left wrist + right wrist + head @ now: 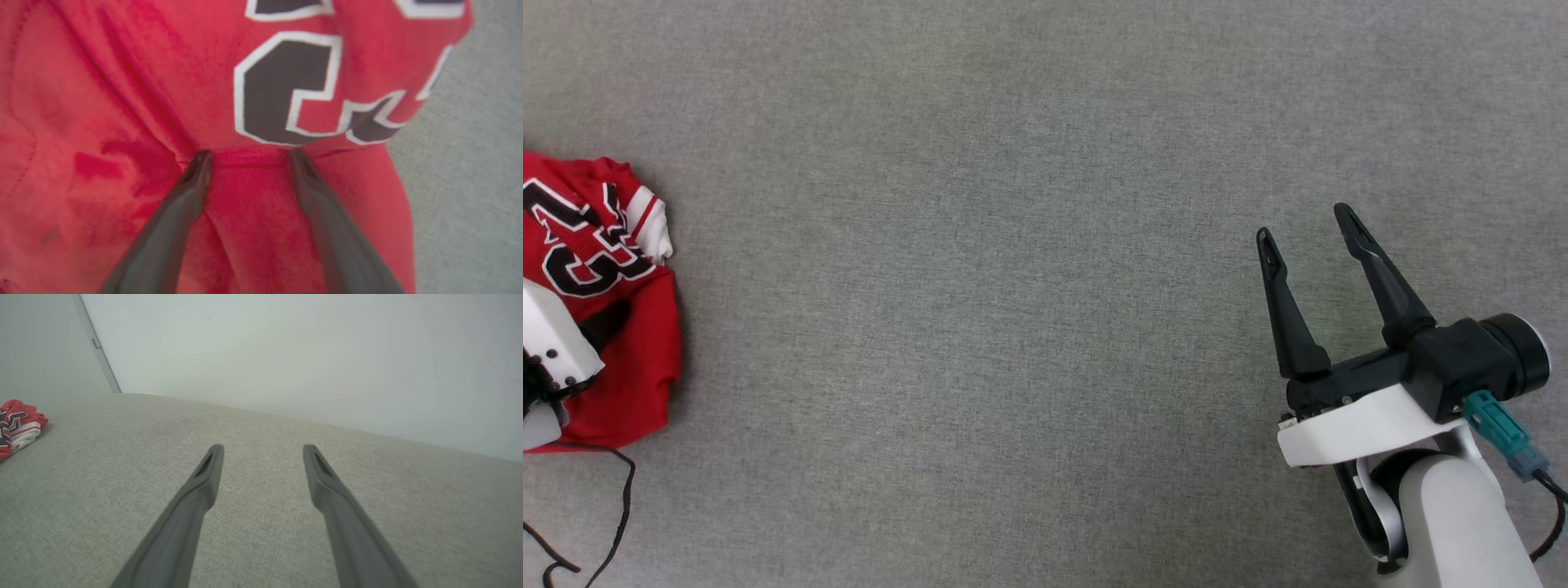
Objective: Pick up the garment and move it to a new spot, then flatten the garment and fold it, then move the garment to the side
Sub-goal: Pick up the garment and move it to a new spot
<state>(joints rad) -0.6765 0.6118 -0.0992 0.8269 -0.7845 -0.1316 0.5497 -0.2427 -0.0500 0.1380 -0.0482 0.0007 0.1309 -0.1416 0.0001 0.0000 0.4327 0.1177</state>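
At head view's left edge — garment (pixel 629 359) cut off, lettering (pixel 587 273) partly hidden.

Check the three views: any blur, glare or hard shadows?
Head view: sharp, evenly lit, soft shadow beside the garment. Left wrist view: blurred throughout, garment close, left gripper soft. Right wrist view: right gripper blurs toward the bottom edge; no glare.

L end effector (pixel 250 154), R end effector (pixel 1304 224) both spread wide.
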